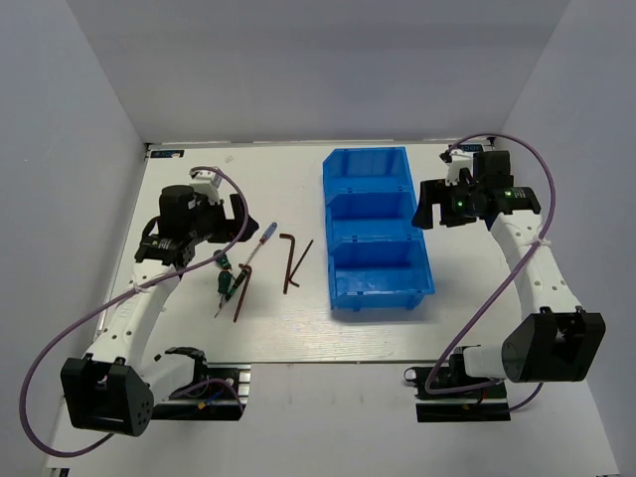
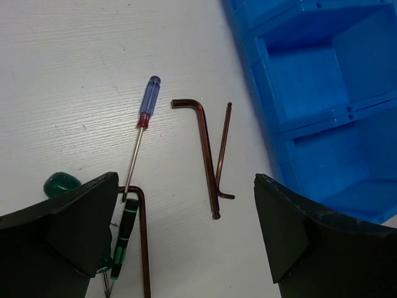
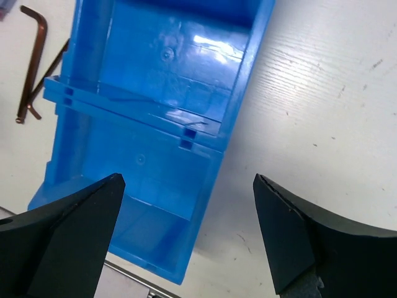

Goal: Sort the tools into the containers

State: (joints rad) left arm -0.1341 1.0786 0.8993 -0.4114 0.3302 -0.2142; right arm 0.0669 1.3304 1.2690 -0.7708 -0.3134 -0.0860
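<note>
Nothing is sorted yet: my left hand and right hand both hang open and empty, the blue bin looks bare, and the screwdrivers and hex keys lie on the counter between the bin and the left edge.

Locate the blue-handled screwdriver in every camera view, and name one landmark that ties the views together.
Top external: the blue-handled screwdriver lies left of centre, just left of the hex keys.
Left wrist: the blue-handled screwdriver is upper centre, handle farthest from the camera, left of the hex keys.
Right wrist: not in view.
Shared landmark: the blue bin, seen in all three.
</note>
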